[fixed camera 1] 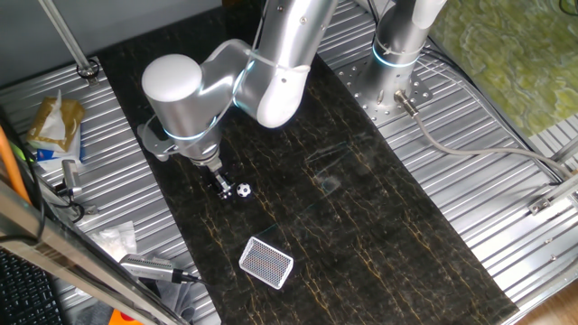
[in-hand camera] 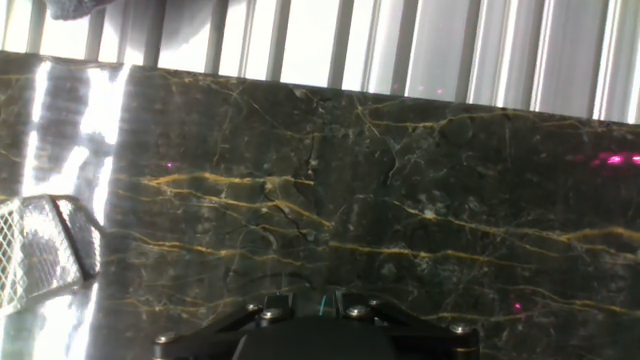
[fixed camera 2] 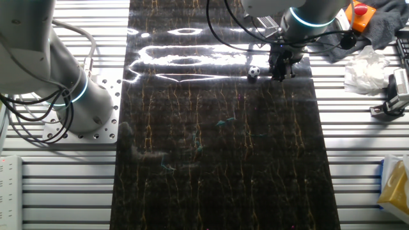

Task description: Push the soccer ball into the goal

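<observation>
The soccer ball point(fixed camera 1: 244, 190) is a tiny white ball with black patches lying on the dark marble mat. My gripper point(fixed camera 1: 222, 184) stands upright with its tip just left of the ball, close beside it, and its jaws look shut and empty. In the other fixed view the ball point(fixed camera 2: 254, 73) lies just left of the gripper point(fixed camera 2: 279, 70). The goal point(fixed camera 1: 266, 263), a white frame with white netting, lies flat on the mat nearer the front, a short way from the ball. In the hand view the goal point(in-hand camera: 40, 255) shows at the left edge; the ball is out of view there.
A second arm's base point(fixed camera 1: 397, 54) stands at the back right on the ribbed metal table point(fixed camera 1: 506, 217). Packets and tools point(fixed camera 1: 54, 126) lie left of the mat. A crumpled tissue point(fixed camera 2: 365, 70) and an orange object point(fixed camera 2: 362, 14) lie beside the mat.
</observation>
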